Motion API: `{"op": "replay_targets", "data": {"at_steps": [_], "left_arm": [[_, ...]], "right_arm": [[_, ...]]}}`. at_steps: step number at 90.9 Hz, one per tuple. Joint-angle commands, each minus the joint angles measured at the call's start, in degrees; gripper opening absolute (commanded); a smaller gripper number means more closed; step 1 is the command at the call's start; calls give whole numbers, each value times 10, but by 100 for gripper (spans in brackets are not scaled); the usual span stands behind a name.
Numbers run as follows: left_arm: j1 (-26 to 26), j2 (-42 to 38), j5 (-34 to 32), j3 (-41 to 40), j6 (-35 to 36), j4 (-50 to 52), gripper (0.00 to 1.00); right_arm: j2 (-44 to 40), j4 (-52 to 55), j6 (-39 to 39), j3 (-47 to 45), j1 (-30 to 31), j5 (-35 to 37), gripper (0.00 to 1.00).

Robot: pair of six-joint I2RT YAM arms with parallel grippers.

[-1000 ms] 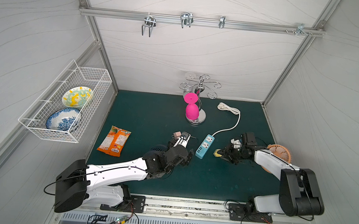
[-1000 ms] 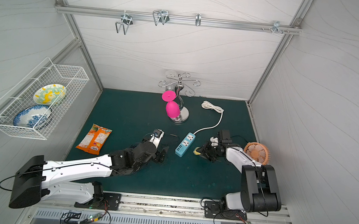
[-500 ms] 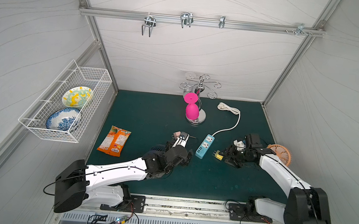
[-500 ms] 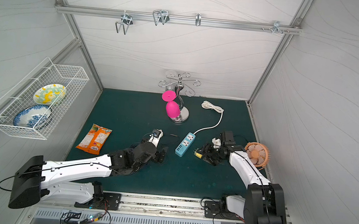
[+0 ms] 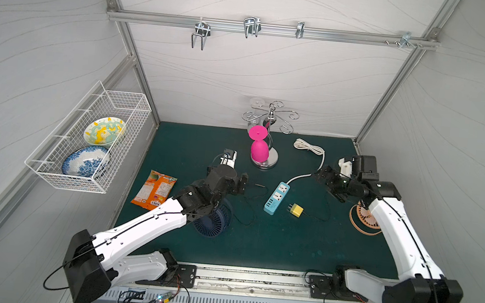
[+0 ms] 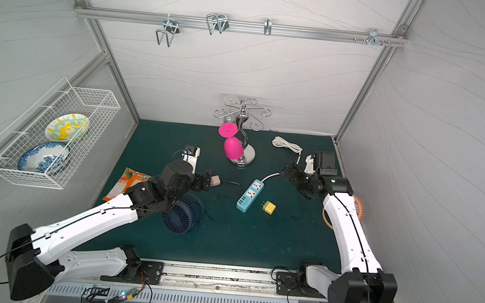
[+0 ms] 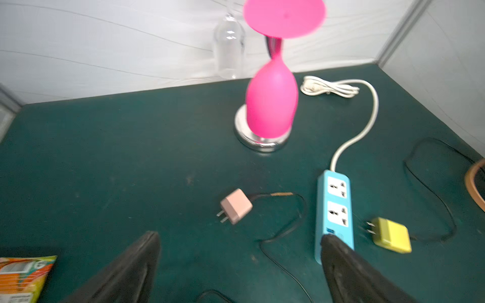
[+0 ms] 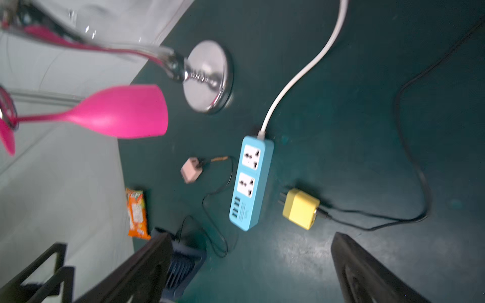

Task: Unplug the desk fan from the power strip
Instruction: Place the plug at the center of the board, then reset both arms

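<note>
Blue hard plastic, so expect a light, stiff, skid-prone power strip (image 5: 276, 198), best pinched across its long sides; central on the green mat (image 5: 274, 246) in a top view, yellow plug (image 5: 296, 209) loose at 4 o'clock; from left wrist, note left gripper (image 7: 238, 236) spread wide, empty; from right wrist, right gripper (image 8: 252, 234) likewise, sockets (image 8: 251, 157) bare.

The dark green matted tabletop (image 5: 271, 246) carries a light-blue rectangular power strip (image 5: 276, 198) with a thick white cord (image 5: 311, 148). A yellow cube plug (image 5: 295, 209) lies just beside it, and a pale pink cube plug (image 6: 215, 181) lies apart on the other side. An orange snack packet (image 5: 155, 190), a navy round fan (image 5: 213, 219), a peach round fan (image 5: 363, 220) and a round chrome stand base (image 5: 266, 162) rest there too.
</note>
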State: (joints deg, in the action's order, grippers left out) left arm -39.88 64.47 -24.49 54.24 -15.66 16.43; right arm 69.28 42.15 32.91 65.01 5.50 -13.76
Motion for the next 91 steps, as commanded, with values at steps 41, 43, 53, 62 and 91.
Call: {"op": "replay_targets", "data": {"at_steps": [41, 43, 53, 62, 91], "left_arm": [[363, 104, 60, -46, 106, -92, 99], [366, 111, 48, -61, 114, -116, 100], [384, 145, 35, -118, 123, -218, 99], [387, 176, 35, -166, 149, -322, 97], [390, 230, 102, -247, 146, -537, 93]], "right_arm": [[0, -334, -206, -149, -24, 408, 99], [2, -344, -208, -154, -25, 410, 99], [22, -395, -218, -193, -28, 427, 99], [20, -485, -234, -256, -28, 430, 99], [79, -756, -260, -384, -25, 367, 99]]}}
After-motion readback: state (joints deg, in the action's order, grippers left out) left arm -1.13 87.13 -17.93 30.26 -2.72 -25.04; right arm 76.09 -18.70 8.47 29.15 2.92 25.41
